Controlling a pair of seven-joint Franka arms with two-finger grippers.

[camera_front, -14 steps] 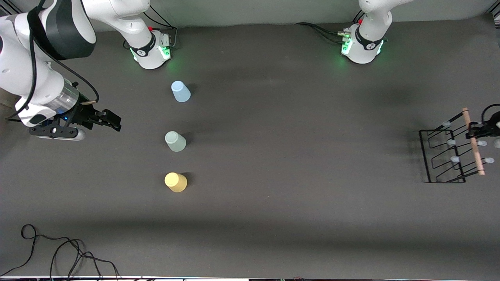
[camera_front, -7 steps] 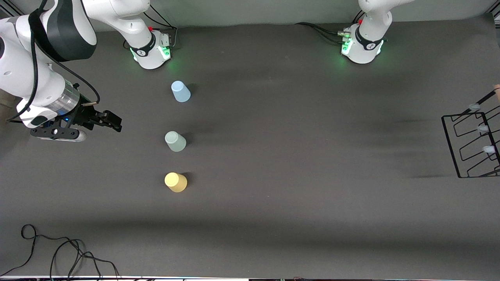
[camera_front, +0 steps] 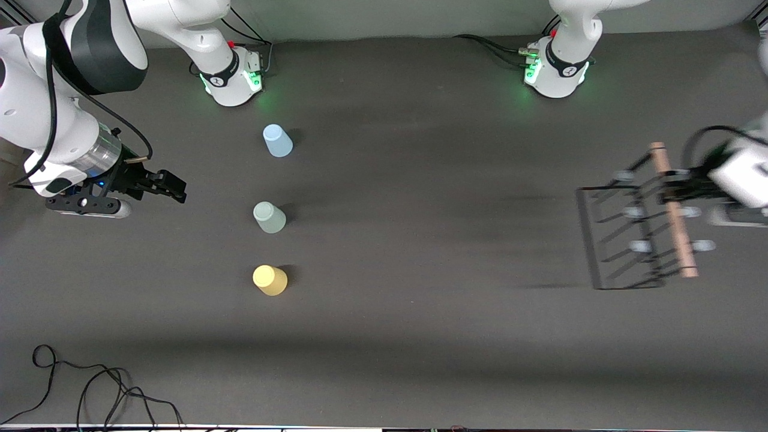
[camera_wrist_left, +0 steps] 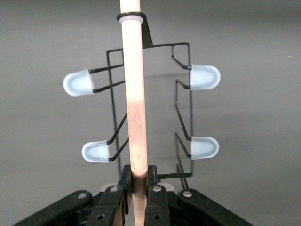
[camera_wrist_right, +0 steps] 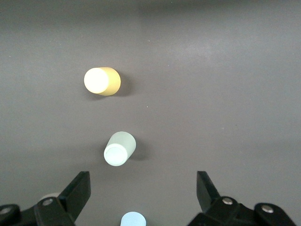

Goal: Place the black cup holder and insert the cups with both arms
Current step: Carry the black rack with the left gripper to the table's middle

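Observation:
The black cup holder (camera_front: 641,245) hangs above the table at the left arm's end. My left gripper (camera_front: 671,193) is shut on its wooden handle (camera_front: 675,222). In the left wrist view the handle (camera_wrist_left: 135,103) runs between the shut jaws of that gripper (camera_wrist_left: 139,181), with pale-capped pegs (camera_wrist_left: 205,77) on either side. Three cups stand upside down in a row toward the right arm's end: light blue (camera_front: 277,141), pale green (camera_front: 269,217), yellow (camera_front: 270,280). My right gripper (camera_front: 171,187) waits open beside the row, holding nothing. Its wrist view shows the yellow cup (camera_wrist_right: 102,81), the green cup (camera_wrist_right: 119,148) and the blue cup (camera_wrist_right: 133,219).
A loose black cable (camera_front: 90,384) lies near the front edge at the right arm's end. The two arm bases (camera_front: 231,75) (camera_front: 558,69) stand along the back edge. Bare dark mat lies between the cups and the holder.
The left gripper swung the cup holder out toward the table's end, then brought it back toward the middle, closer to the cups than a second ago. The right arm has hardly moved.

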